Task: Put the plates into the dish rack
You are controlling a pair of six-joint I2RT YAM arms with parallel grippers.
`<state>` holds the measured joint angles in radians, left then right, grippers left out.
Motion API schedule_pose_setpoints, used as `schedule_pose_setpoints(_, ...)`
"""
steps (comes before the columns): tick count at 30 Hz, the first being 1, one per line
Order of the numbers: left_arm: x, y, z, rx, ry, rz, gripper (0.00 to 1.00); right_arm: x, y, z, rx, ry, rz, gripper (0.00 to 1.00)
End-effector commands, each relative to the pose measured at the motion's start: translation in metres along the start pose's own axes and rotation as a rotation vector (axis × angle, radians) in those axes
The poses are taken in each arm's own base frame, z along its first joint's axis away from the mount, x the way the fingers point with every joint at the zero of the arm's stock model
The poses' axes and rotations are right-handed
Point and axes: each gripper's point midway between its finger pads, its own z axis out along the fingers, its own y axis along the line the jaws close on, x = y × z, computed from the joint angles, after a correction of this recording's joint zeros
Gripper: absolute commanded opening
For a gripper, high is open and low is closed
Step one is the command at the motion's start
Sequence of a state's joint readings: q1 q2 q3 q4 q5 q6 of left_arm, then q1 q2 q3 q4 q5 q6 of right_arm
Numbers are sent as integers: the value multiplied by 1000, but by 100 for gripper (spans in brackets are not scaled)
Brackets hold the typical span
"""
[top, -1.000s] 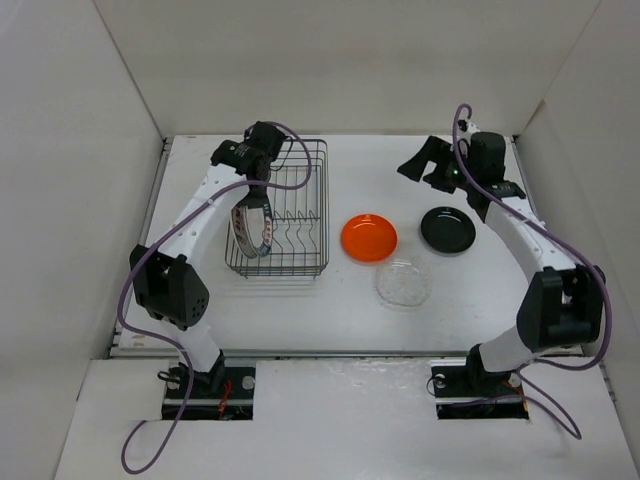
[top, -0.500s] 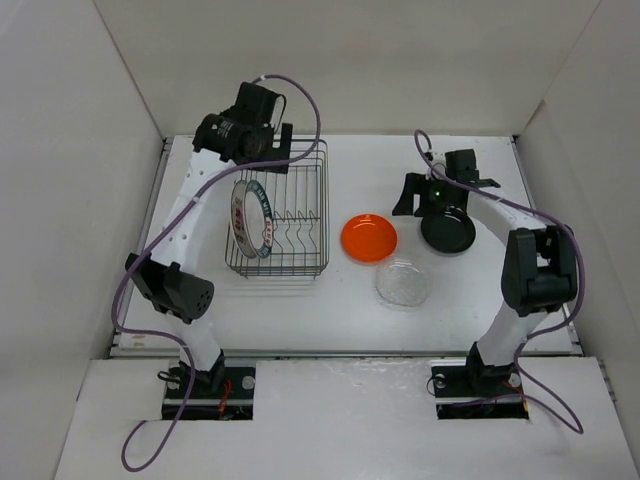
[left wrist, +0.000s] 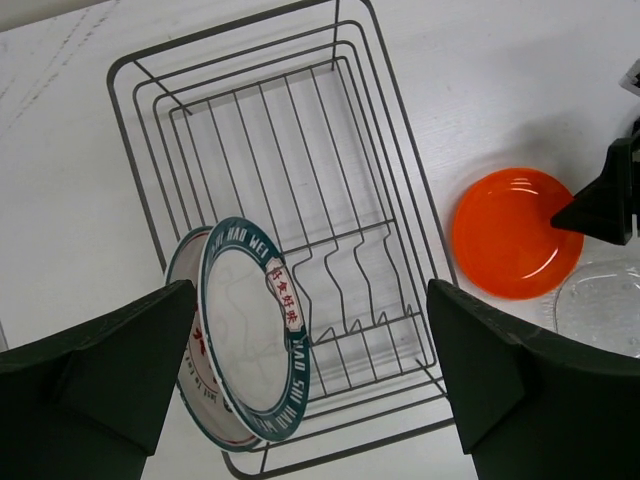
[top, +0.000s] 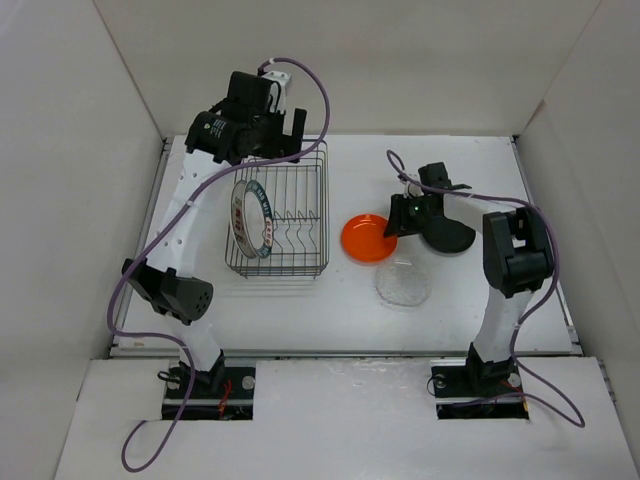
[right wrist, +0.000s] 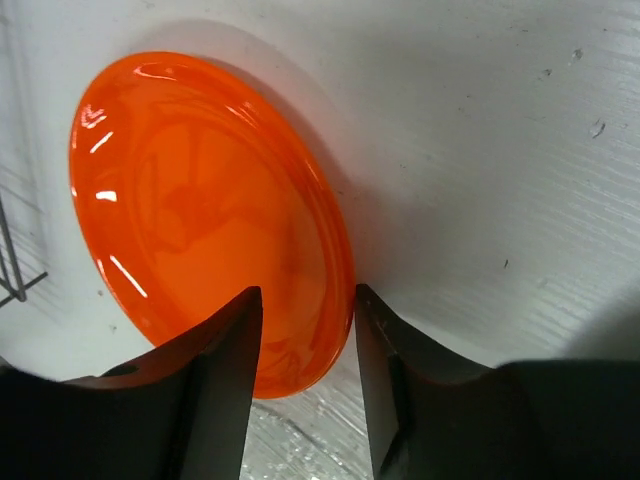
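Observation:
The dish rack (top: 295,200) (left wrist: 280,160) holds two plates upright at its near left end: the green-rimmed plate (top: 252,218) (left wrist: 250,340) and, behind it, the red-motif plate (left wrist: 207,400). My left gripper (top: 270,125) (left wrist: 310,288) hangs open high over the rack's far end, holding nothing. The orange plate (top: 365,238) (left wrist: 510,235) (right wrist: 200,200) lies flat on the table. My right gripper (top: 400,220) (right wrist: 305,300) is low at its right rim, with half-closed jaws straddling that rim. The black plate (top: 455,238) lies partly under the right arm. The clear glass plate (top: 403,285) (left wrist: 605,305) (right wrist: 300,440) is nearest.
White walls enclose the table on three sides. The rack's right half has bare dividers (left wrist: 345,280). The glass plate's rim almost touches the orange plate's near edge, just below my right fingers.
My left gripper let go of the green-rimmed plate in the rack, opened wide and rose toward the far end. My right arm came down from high beyond the plates to the orange plate, its jaws narrowing.

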<state>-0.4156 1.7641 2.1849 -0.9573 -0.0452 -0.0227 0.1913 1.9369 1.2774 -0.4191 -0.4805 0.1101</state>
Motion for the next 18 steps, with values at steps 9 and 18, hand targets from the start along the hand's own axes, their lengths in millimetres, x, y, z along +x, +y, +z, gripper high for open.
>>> schedule_pose_setpoints(9,-5,-8,-11,53,-51,13,100,-1,-14,14,50,13,76,0)
schedule_pose_setpoints(18,-30,-40,-17,243,-127,92,100,-100,28,-55,-83,-356,166,0)
